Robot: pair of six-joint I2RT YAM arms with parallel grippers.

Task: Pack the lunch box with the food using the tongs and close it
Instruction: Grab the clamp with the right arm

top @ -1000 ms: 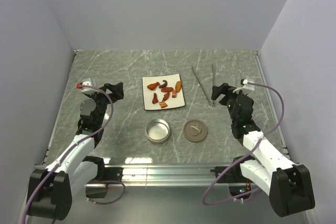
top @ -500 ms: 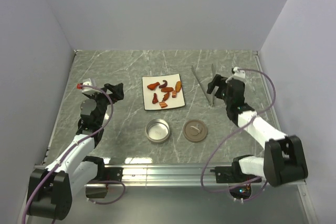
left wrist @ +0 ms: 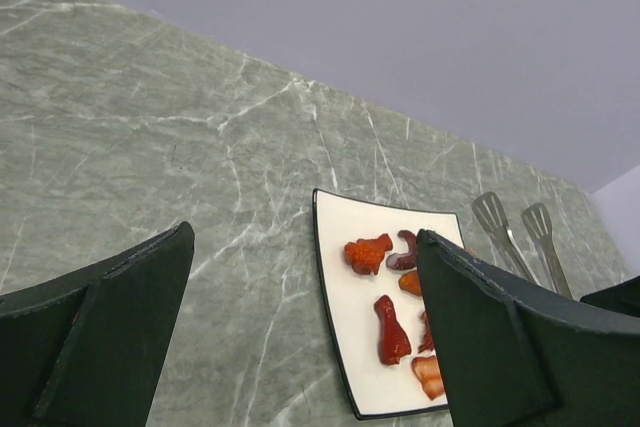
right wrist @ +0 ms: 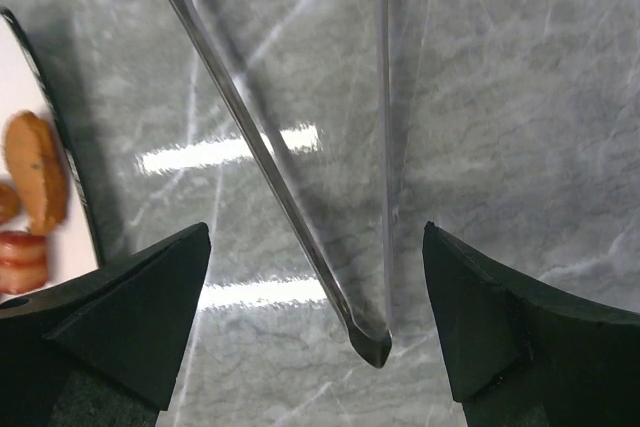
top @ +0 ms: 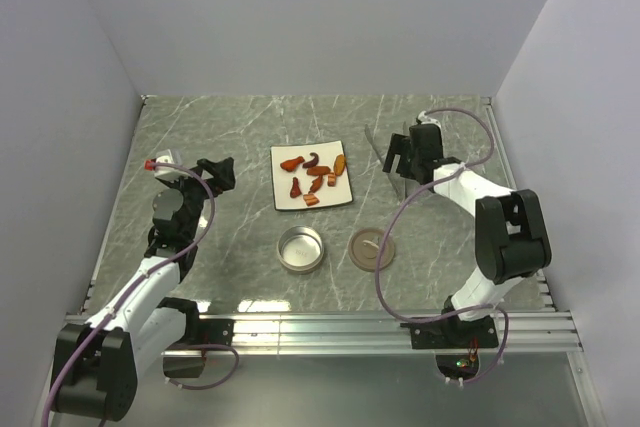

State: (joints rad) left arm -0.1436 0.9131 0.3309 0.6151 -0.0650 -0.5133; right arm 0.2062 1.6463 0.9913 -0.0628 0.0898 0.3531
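The tongs (top: 379, 152) lie on the marble table right of the white plate, and my right gripper (top: 403, 155) hovers over their near part. In the right wrist view the gripper (right wrist: 316, 237) is open, its fingers astride the tongs' joined end (right wrist: 372, 347) without touching. The food (top: 316, 176) lies in several orange, red and dark pieces on the plate. The round silver lunch box (top: 301, 249) stands open in front of the plate, its brown lid (top: 371, 249) flat beside it. My left gripper (top: 218, 172) is open and empty, left of the plate.
The white square plate (top: 283, 197) sits mid-table; in the left wrist view its food and the tongs' tips (left wrist: 490, 215) show. Walls close in the table on the left, back and right. A cable loops from the right arm over the lid.
My right arm has stretched away from its base toward the back, bringing its open gripper over the tongs' joined end. The left arm and the things on the table have not moved.
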